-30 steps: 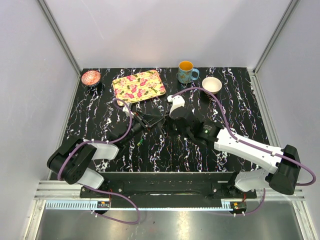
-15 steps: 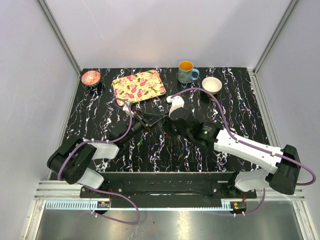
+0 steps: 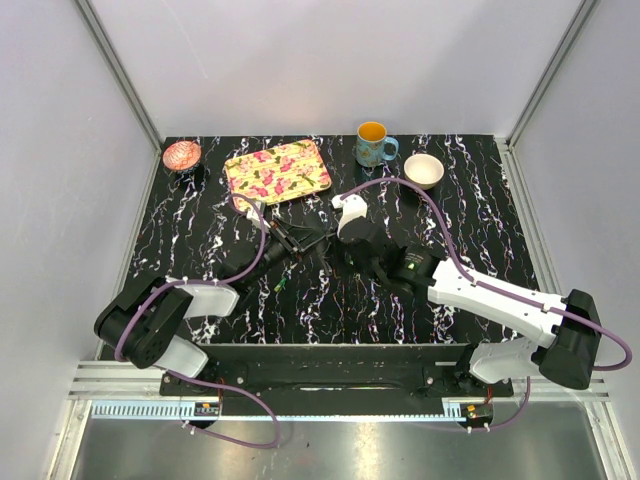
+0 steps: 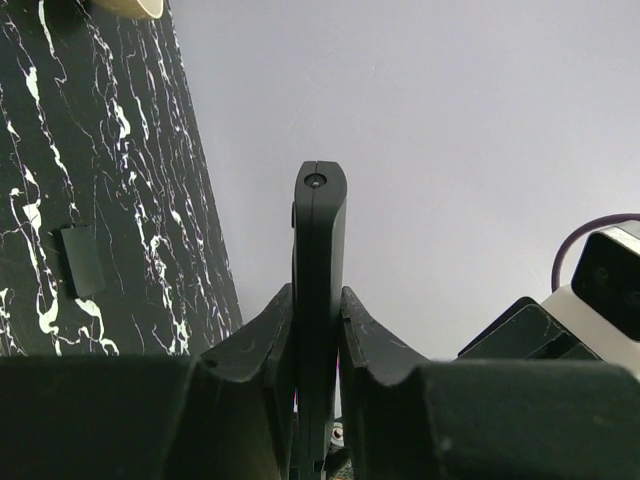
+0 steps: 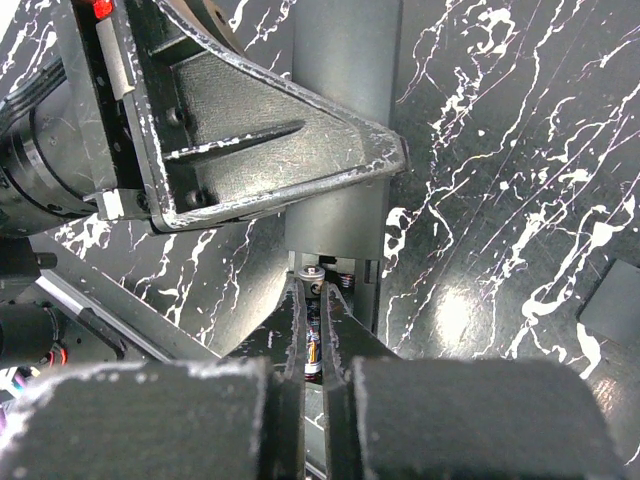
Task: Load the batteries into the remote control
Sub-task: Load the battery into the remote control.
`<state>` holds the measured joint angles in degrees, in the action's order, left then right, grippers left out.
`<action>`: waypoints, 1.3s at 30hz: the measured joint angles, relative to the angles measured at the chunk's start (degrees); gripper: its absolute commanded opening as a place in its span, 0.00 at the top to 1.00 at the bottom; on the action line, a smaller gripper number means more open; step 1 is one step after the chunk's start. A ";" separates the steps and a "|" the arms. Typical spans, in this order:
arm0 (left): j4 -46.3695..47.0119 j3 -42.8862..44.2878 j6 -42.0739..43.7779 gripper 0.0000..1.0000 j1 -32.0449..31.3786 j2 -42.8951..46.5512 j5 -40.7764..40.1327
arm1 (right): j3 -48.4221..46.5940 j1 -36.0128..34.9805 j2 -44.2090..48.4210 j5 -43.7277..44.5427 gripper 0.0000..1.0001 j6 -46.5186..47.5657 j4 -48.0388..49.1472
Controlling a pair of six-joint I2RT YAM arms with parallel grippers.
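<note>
Now, loading unfinished.
Left gripper (image 4: 318, 330) clamps the remote control (image 4: 320, 230); right gripper (image 5: 312, 300) pinches a battery (image 5: 313, 352) at its compartment, seemingly not yet seated.

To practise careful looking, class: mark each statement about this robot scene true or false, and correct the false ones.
1. The left gripper is shut on the remote. True.
2. The right gripper is open and empty. False: it pinches a battery right at the remote's open compartment.
3. The mug stands on the tray. False: it stands on the table, right of the tray and beside the white bowl.
4. The pink bowl sits at the table's far left corner. True.
</note>
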<state>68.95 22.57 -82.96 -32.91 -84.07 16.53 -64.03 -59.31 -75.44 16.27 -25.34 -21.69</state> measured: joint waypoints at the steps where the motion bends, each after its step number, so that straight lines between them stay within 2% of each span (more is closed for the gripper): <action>1: 0.00 0.00 0.04 1.00 0.00 0.00 0.11 | 0.02 0.00 0.00 -0.20 1.00 -0.02 -0.15; 4: -0.11 0.00 0.33 1.00 -0.07 0.02 0.17 | -0.04 0.00 -0.04 -0.63 0.89 -0.04 -0.59; 8: -1.20 0.00 0.72 1.00 -0.11 0.35 0.13 | -0.87 0.00 -0.85 -0.79 0.81 -0.20 -1.51; 14: -1.88 0.00 1.09 1.00 -0.11 0.46 0.02 | -2.16 -0.02 -2.40 -0.96 0.76 -0.55 -2.99; 18: -2.01 0.00 1.11 1.00 -0.11 0.52 0.00 | -2.19 -0.11 -2.45 -1.01 0.68 -0.76 -3.67; 28: -1.88 0.00 1.46 1.00 -0.11 0.76 -0.33 | -3.28 -0.55 -2.45 -0.66 0.57 -1.38 -5.25; 39: 0.24 0.00 0.74 1.00 -0.15 0.76 -0.39 | -6.95 -0.68 -2.45 0.74 0.52 -1.46 -8.00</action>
<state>69.19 22.57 -82.21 -33.06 -83.31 16.14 -70.98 -59.99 -77.89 17.02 -26.81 -29.69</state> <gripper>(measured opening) 0.222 0.470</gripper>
